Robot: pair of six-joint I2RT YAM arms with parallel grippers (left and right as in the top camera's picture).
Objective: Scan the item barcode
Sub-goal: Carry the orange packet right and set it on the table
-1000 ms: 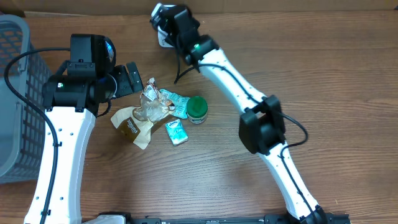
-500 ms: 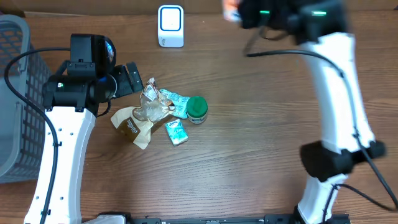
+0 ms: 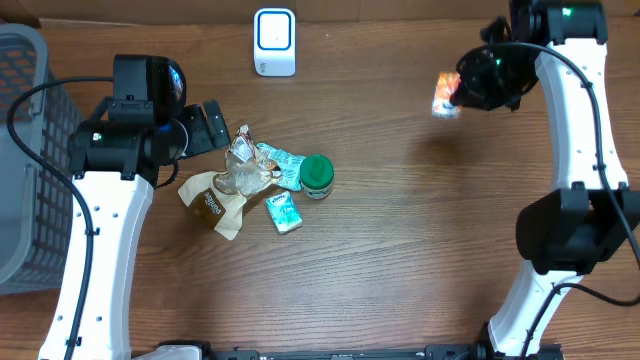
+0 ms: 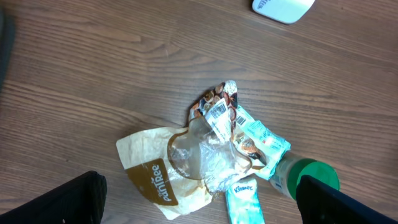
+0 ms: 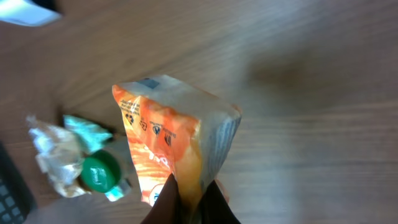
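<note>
My right gripper (image 3: 468, 88) is shut on an orange snack packet (image 3: 446, 94), held in the air over the right side of the table. In the right wrist view the packet (image 5: 165, 140) stands pinched between the dark fingers (image 5: 163, 202). The white barcode scanner (image 3: 274, 42) stands at the back centre, well left of the packet. My left gripper (image 3: 213, 126) hangs open over a pile of items, with its fingers (image 4: 65, 198) wide apart and nothing between them.
The pile holds a brown pouch (image 3: 208, 203), a crinkled clear wrapper (image 3: 243, 172), a teal packet (image 3: 281, 157), a tissue pack (image 3: 284, 213) and a green-capped bottle (image 3: 317, 174). A grey basket (image 3: 25, 150) stands at the left edge.
My right arm has swung from the scanner at the back centre over to the right, carrying the orange packet. The left arm and the pile have not moved.
</note>
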